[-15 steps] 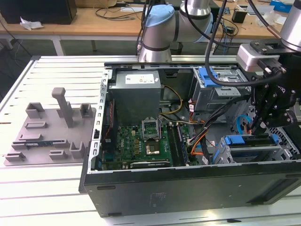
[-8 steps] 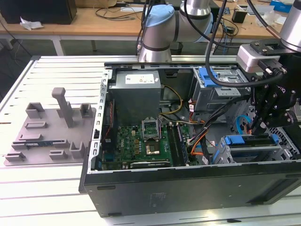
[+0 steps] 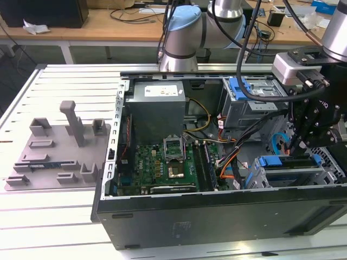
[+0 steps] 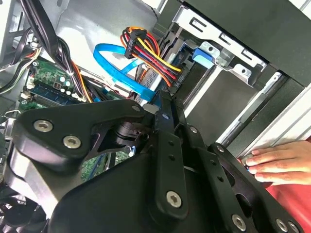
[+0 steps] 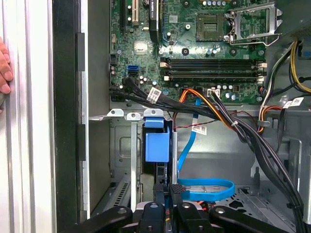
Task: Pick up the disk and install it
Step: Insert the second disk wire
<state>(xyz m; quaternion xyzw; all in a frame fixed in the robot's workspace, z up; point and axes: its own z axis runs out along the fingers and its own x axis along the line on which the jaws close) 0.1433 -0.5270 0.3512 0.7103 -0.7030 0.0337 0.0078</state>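
- My jaws (image 5: 167, 191) sit narrow, pinched on the top edge of the disk (image 5: 157, 145), which stands on edge partway into its slot in the grey drive cage (image 5: 124, 145).
- To seat it well, I judge: keep it square to the rails, press straight, avoid the blue cable (image 5: 206, 188).
- A person's hand (image 4: 277, 162) is beside the case; go slowly.

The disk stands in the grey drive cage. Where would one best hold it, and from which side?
Probably by its blue carrier end, the part that projects from the drive cage. Its flat faces lie between cage walls, so come from the open side of the computer case, in line with the slot, pinching across the thin edge.
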